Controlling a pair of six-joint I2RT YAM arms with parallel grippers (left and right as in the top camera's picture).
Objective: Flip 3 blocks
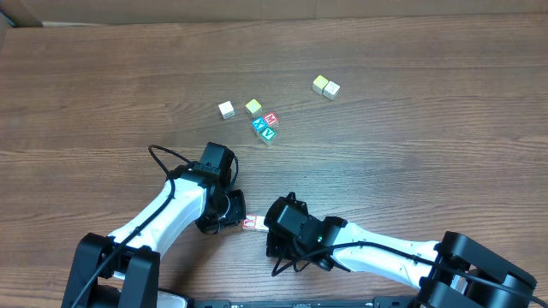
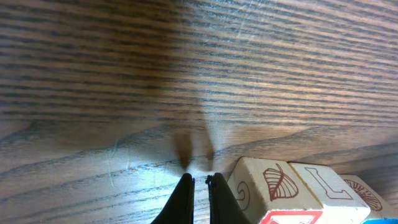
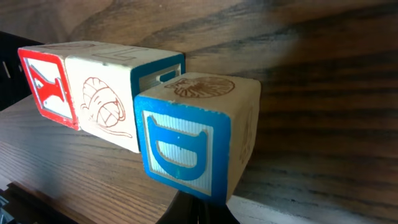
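Three wooden alphabet cubes are sitting in a touching row on the dark, streaky-grained wood worktop (image 1: 411, 154), btwn the tips of the two arms. In the right wrist view the D cube (image 3: 193, 137) is standing nearest. Its square face is painted blue w/ ridged white grooves around the letter, and its bare top is carrying an engraved drawing. Next to it, the middle cube (image 3: 102, 102) is showing pale unpainted wood w/ a line-cut ball of yarn. The red-letter cube (image 3: 46, 81) is ending the row w/ a glossy red border.

The right fingers (image 3: 199, 214), dark and pressed together, are sitting just under the D cube's lower edge; whether they are touching it cannot be told. The left fingers (image 2: 183, 193), thin black blades also pressed together, are pointing down at the worktop just beside the row's other end, pinching nothing. Farther back, a tight cluster of three cubes (image 1: 266, 126) and a pair of cubes (image 1: 326, 86) are lying loose.
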